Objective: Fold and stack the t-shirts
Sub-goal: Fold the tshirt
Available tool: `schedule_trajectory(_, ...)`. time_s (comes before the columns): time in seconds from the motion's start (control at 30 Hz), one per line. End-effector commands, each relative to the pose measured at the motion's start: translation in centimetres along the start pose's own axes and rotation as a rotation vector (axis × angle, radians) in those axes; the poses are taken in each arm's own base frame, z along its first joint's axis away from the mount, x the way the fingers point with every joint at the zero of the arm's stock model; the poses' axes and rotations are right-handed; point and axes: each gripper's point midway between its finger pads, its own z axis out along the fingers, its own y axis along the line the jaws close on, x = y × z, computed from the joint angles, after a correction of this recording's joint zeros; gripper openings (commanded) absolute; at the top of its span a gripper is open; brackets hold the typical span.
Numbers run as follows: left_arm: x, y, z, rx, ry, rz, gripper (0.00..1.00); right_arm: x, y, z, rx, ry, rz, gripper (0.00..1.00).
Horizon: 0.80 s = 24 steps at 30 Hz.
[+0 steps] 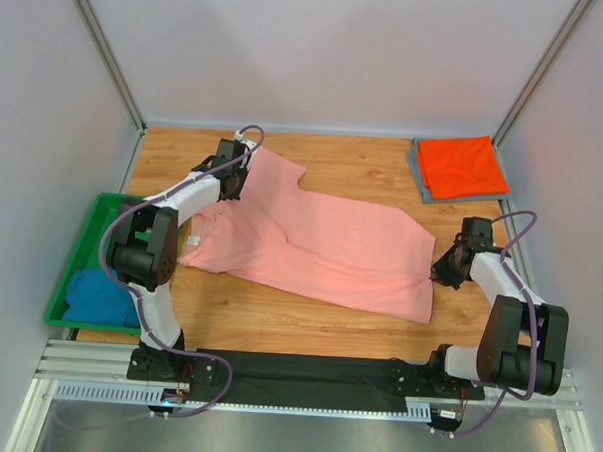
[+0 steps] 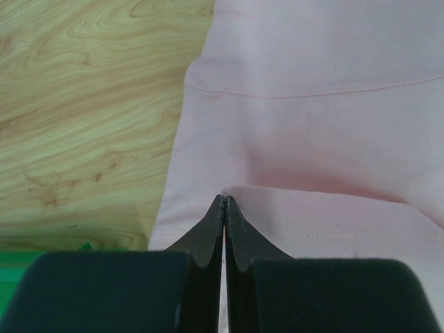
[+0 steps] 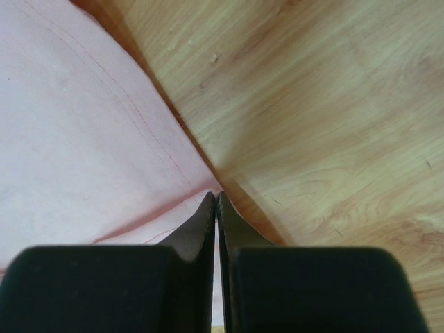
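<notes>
Roughly a third done, by my reckoning.

Top view. The salmon-pink t-shirt (image 1: 321, 247) lies on the table (image 1: 354, 163), flat but skewed, with one sleeve flipped up at its far-left corner. It looks already folded in half lengthwise. Far right of the pink tee and well apart from it, the orange-red t-shirt (image 1: 462, 165) sits folded square on the grey t-shirt (image 1: 416, 177). I count that pair as finished. Left of the pink tee, the teal-blue t-shirt (image 1: 98, 299) lies bunched in the green bin (image 1: 92, 217), unfolded. So two are stacked, one is in hand and one is waiting. The left gripper (image 1: 230, 188) is at the pink tee's far-left shoulder. The right gripper (image 1: 440, 274) is midway along its right hem edge.

Left wrist view. The left gripper's (image 2: 223, 201) jaws are pressed together, with a raised ridge of pink cloth pinched at the tips. A seam runs across the cloth beyond them. Bare wood shows left of the pink tee.

Right wrist view. The right gripper's (image 3: 216, 198) jaws are likewise closed, at the pink tee's stitched edge. A crease is drawn up to the tips.

Hard to make out:
- The left arm covers part of the pink tee's collar.
- Only a thin edge of the grey tee shows, so it is probably folded, but I cannot confirm it.
- The left arm partly hides the teal heap.
- Each wrist view loses its lower part to the gripper body, and how much cloth sits between the tips is not visible.
</notes>
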Motion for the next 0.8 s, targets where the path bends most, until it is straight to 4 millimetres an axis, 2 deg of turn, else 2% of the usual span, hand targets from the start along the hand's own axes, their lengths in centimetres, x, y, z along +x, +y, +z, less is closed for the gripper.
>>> schedule_trajectory(0.0,-2.0,1.7,-0.3,-0.061,-0.045,-0.017,0.00,-2.1,2.2,0.0,-0.084,-0.064,-0.034,0.00)
schedule_trajectory(0.17,-2.0,1.9,0.2,-0.074,-0.026,-0.029,0.00,-2.6,1.7,0.0,-0.038,-0.071,-0.044,0.03)
schedule_trajectory(0.23,-2.4,2.2,-0.1,-0.087,-0.021,-0.038,0.05,-3.0,1.5,-0.1,-0.019,-0.077,-0.046,0.17)
schedule_trajectory(0.27,-2.6,2.4,-0.2,-0.094,-0.016,-0.051,0.09,-2.7,1.1,-0.5,0.010,-0.055,-0.041,0.27)
schedule_trajectory(0.3,-3.4,3.0,-0.9,-0.112,-0.008,-0.061,0.21,-4.0,1.3,-1.5,0.034,-0.086,-0.038,0.29)
schedule_trajectory(0.33,-3.7,3.1,-1.2,-0.113,0.001,-0.078,0.26,-3.3,-0.1,-2.4,0.110,-0.049,-0.024,0.30)
schedule_trajectory(0.4,-5.4,3.2,-2.6,-0.091,-0.005,-0.099,0.31,-3.5,-0.6,-4.3,0.170,-0.042,0.004,0.31)
schedule_trajectory(0.43,-6.0,3.1,-3.2,-0.076,-0.010,-0.118,0.33,-4.0,0.1,-5.5,0.156,-0.044,0.020,0.31)
schedule_trajectory(0.5,-6.9,3.0,-5.1,-0.053,-0.015,-0.170,0.57,-2.6,0.7,-6.8,0.136,0.004,0.034,0.28)
schedule_trajectory(0.53,-7.1,2.8,-5.8,-0.040,-0.007,-0.225,0.57,-1.3,1.6,-7.0,0.096,0.051,0.026,0.27)
schedule_trajectory(0.57,-7.1,2.3,-6.4,-0.013,0.003,-0.235,0.57,-0.8,1.8,-7.0,0.086,0.061,0.034,0.25)
schedule_trajectory(0.63,-7.0,0.6,-8.0,0.079,0.012,-0.274,0.57,1.3,3.1,-6.8,0.041,0.121,0.007,0.23)
schedule_trajectory(0.7,-5.7,-1.5,-8.8,0.162,0.033,-0.283,0.56,2.9,3.0,-5.8,0.034,0.146,0.001,0.20)
schedule_trajectory(0.73,-5.8,-1.8,-10.0,0.191,0.014,-0.293,0.56,3.4,4.1,-5.4,-0.010,0.146,-0.006,0.19)
schedule_trajectory(0.77,-4.6,-2.8,-10.2,0.222,0.043,-0.286,0.55,4.3,3.6,-4.6,-0.008,0.167,0.013,0.18)
